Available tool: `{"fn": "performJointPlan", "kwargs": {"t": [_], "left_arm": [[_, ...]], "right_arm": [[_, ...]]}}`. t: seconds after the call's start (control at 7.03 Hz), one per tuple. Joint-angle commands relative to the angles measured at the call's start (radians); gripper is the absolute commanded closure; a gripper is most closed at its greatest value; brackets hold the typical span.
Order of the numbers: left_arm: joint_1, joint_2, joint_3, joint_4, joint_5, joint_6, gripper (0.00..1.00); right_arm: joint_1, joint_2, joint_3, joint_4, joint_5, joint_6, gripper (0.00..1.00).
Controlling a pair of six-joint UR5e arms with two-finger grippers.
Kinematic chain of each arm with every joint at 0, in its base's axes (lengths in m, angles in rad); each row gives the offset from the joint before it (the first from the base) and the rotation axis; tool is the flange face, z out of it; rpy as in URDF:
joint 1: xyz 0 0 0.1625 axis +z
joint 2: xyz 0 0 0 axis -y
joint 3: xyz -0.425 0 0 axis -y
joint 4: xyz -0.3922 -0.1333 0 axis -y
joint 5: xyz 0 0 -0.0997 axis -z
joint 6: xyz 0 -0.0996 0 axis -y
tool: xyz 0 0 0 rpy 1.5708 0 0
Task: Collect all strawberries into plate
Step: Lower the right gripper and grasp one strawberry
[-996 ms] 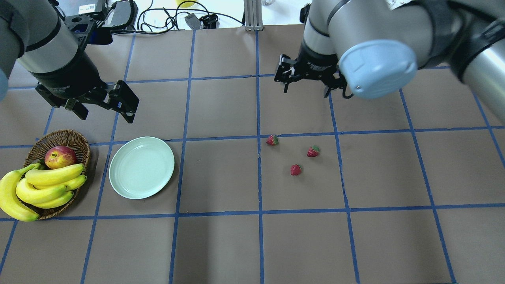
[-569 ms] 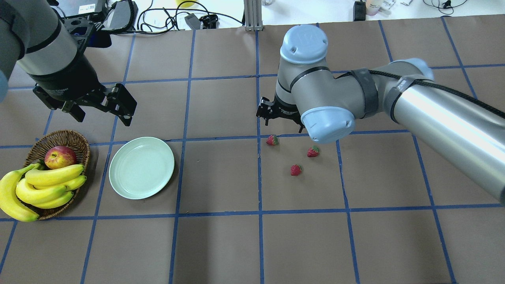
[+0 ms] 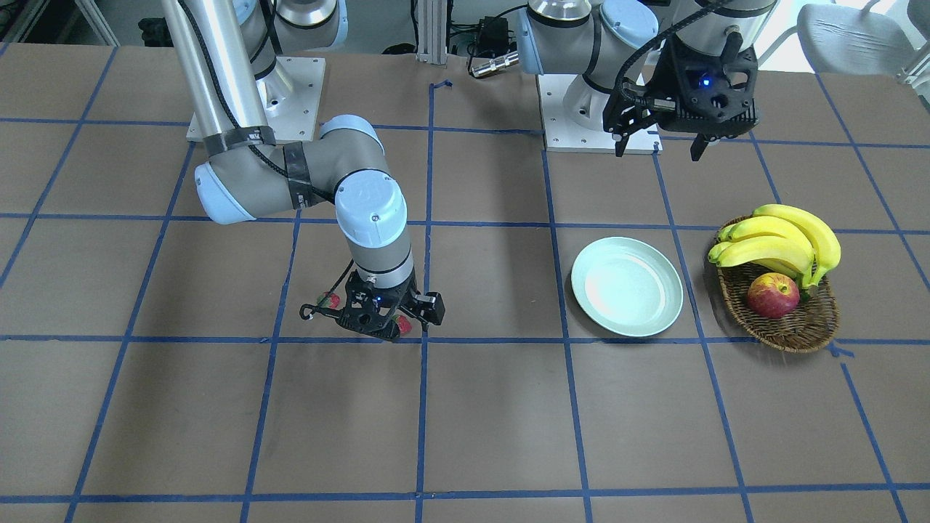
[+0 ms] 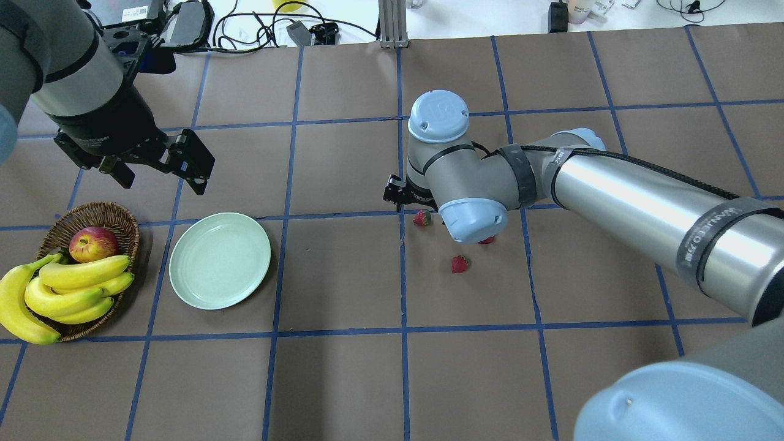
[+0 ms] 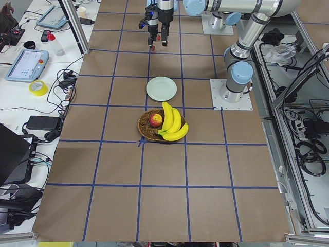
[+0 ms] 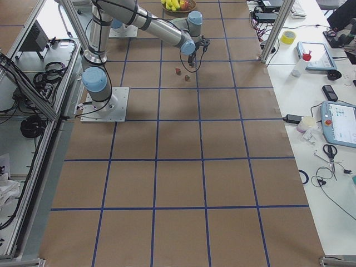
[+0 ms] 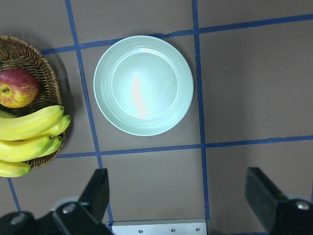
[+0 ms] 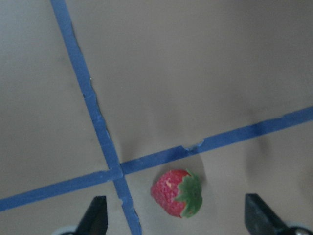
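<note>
1. While your right gripper hangs low over the right-centre of the brown table, its fingers stand spread wide. A small red strawberry with a green leafy cap lies on the surface between them, apart from both and just beside a crossing of blue tape lines.
2. You can see a second strawberry nearer the robot's side. A third strawberry is mostly hidden under the right arm's blue joint cap in the overhead view. All three lie on the table, well apart from the plate.
3. Your round pale mint-green plate sits on the left, showing only its bare glossy surface.
4. Just left of it, the brown woven wicker basket holds a red-yellow apple and a bunch of yellow bananas, whose ends overhang its near-left rim.
5. Your left gripper hovers above the table on the plate's far side, fingers wide apart, holding nothing.
</note>
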Motion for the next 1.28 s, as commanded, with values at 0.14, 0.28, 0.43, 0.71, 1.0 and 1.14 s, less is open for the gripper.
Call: {"fn": "performJointPlan", "kwargs": {"t": [0.14,0.28,0.43,0.71,1.0,1.14], "left_arm": [[-0.001,0.002,-0.003,-0.005,0.003,0.000,0.00],[-0.001,0.004,-0.003,-0.013,0.003,0.000,0.00],[-0.001,0.004,-0.003,-0.010,0.003,0.000,0.00],[0.003,0.004,0.000,-0.009,0.005,0.000,0.00],[0.003,0.004,0.002,-0.005,0.005,0.000,0.00],[0.005,0.004,0.000,-0.007,0.005,0.002,0.00]], "right_arm": [[0.001,0.028,0.001,-0.018,0.007,0.000,0.59],[0.001,0.024,-0.006,-0.015,0.009,0.000,0.83],[0.001,0.021,-0.011,-0.014,0.010,0.000,1.00],[0.022,-0.007,-0.015,-0.012,0.082,0.032,1.00],[0.134,0.005,-0.017,-0.021,0.147,0.166,1.00],[0.160,0.010,-0.020,-0.024,0.148,0.192,1.00]]}}
